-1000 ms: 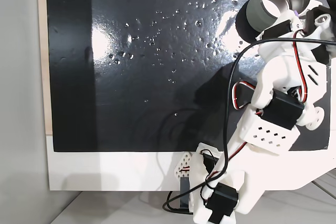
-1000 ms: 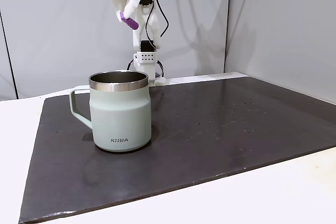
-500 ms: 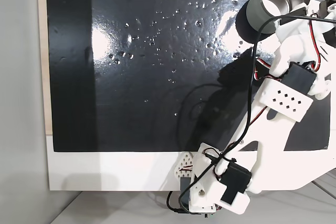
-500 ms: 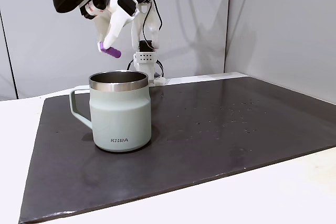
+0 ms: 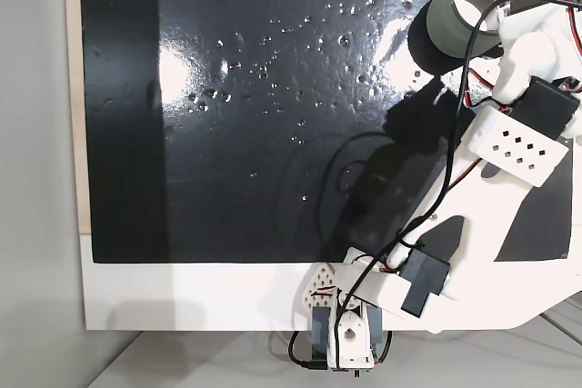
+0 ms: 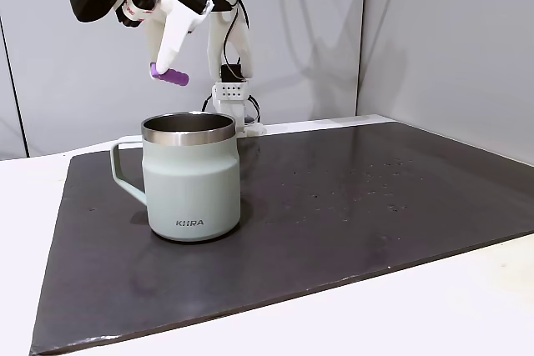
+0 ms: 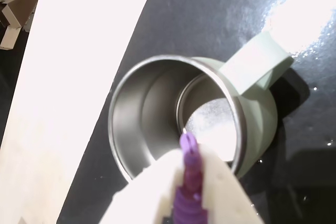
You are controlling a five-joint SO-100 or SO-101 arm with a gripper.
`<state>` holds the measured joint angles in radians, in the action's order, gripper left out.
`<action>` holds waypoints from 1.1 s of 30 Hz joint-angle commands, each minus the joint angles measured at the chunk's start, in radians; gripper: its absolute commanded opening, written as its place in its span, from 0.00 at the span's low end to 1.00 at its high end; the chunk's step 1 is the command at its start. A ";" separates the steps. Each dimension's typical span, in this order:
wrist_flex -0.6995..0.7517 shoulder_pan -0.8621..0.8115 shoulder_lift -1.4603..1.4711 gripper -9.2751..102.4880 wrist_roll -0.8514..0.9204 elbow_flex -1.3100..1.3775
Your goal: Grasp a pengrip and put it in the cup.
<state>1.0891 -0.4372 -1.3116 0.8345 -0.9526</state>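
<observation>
The cup (image 6: 190,181), a sage-grey mug with a steel interior, stands upright on the dark mat, its handle to the left in a fixed view. From above, the cup (image 5: 443,20) sits at the mat's top right corner. My gripper (image 6: 165,71) hangs a little above the rim, over its left part, shut on the purple ribbed pengrip (image 6: 171,77), which lies roughly level. In the wrist view the pengrip (image 7: 189,174) pokes out past a white finger (image 7: 152,195), pointing over the open mouth of the cup (image 7: 131,124).
A dark glossy mat (image 5: 255,115) covers most of the white table (image 6: 33,206). The arm's base (image 5: 350,343) sits at the near table edge from above. Grey walls (image 6: 434,39) stand behind the table in the side view.
The arm has reached out toward the cup. The gripper came down and leftward in the side view, carrying the pengrip from high behind the cup to just above its rim.
</observation>
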 commanded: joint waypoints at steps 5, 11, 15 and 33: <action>0.035 -0.020 0.071 0.08 -0.015 0.230; 0.156 -0.023 0.202 0.08 -0.029 0.451; 0.215 -0.018 0.232 0.08 -0.017 0.502; 0.482 0.003 0.627 0.08 -0.017 1.204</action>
<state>1.5984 -0.4464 -0.6750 0.8161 0.1810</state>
